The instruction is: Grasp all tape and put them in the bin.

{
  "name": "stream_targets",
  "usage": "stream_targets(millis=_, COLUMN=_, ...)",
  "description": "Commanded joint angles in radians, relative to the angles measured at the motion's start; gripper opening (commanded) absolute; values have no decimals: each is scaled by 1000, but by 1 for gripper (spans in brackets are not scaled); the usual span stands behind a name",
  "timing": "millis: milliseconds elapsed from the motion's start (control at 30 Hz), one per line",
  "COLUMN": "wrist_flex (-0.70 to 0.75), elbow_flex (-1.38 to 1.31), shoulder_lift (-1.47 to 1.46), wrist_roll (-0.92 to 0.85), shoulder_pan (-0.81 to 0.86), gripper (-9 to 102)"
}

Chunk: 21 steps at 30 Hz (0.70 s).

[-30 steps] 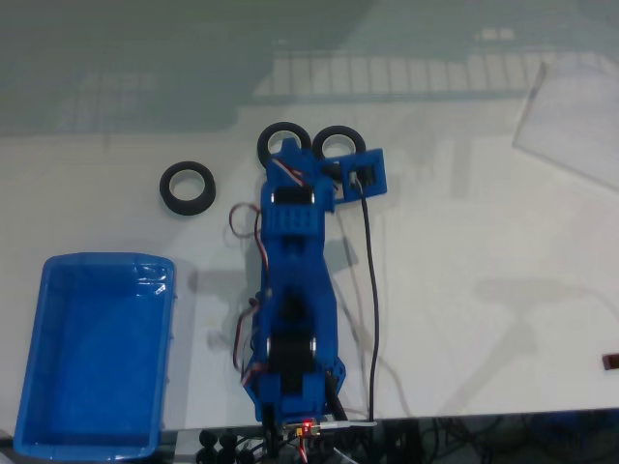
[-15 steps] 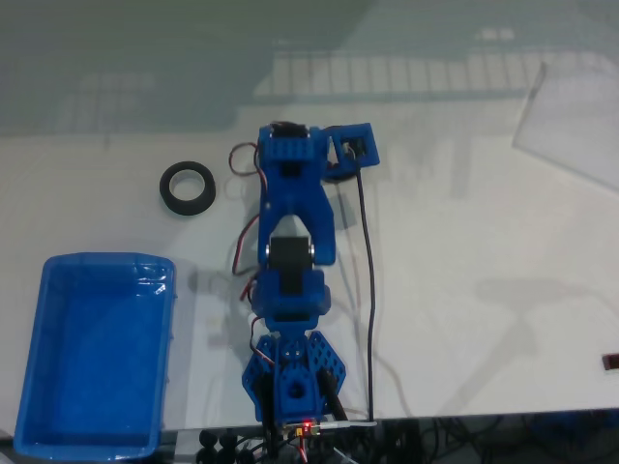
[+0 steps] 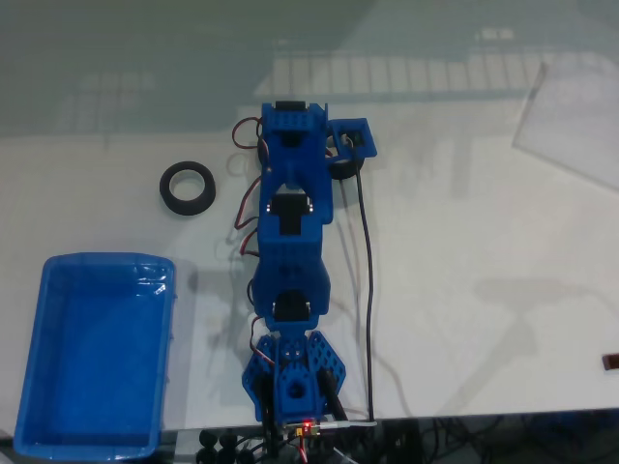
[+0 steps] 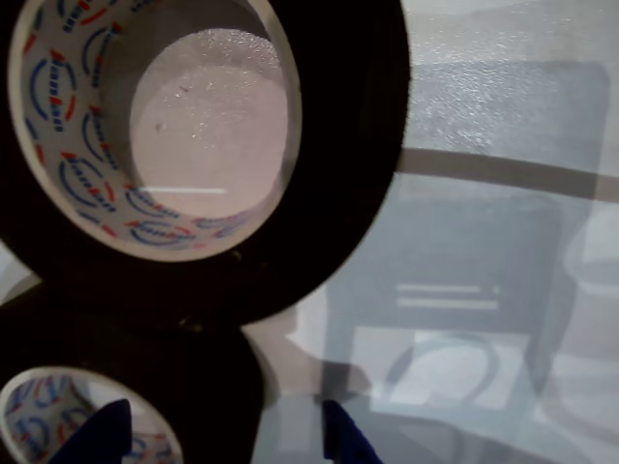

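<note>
Black ring-shaped tape rolls with pale printed cores, two of them touching in the wrist view: one large at upper left [image 4: 358, 145], another at lower left [image 4: 193, 382], with blue fingertips of the two-finger gripper [image 4: 221, 440] spread, one inside that lower core, one outside the ring. Third black roll [image 3: 188, 188] flat on the white table [image 3: 484, 251] in the fixed view, left of the blue arm [image 3: 293, 251]. Bright blue rectangular plastic bin [image 3: 58, 290] at lower left, well apart from it.
</note>
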Motion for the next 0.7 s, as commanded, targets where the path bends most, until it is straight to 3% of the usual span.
stream_targets(millis=0, wrist_flex=-2, elbow_flex=-51, shoulder_lift=0, wrist_roll=-8, shoulder_pan=-8, gripper=25)
stream_targets(millis=233, wrist_flex=-25, elbow_flex=-54, shoulder_lift=-23, wrist_roll=-11, shoulder_pan=-9, gripper=21)
stream_targets(millis=267, wrist_flex=-35, elbow_flex=-54, shoulder_lift=-26, wrist_roll=-11, shoulder_pan=-9, gripper=18)
stream_targets(millis=333, wrist_flex=-54, elbow_flex=-61, shoulder_lift=-34, wrist_roll=-11, shoulder_pan=-9, gripper=0)
stream_targets(millis=667, wrist_flex=-58, elbow_flex=-74, shoulder_lift=-12, wrist_roll=12, shoulder_pan=-21, gripper=0)
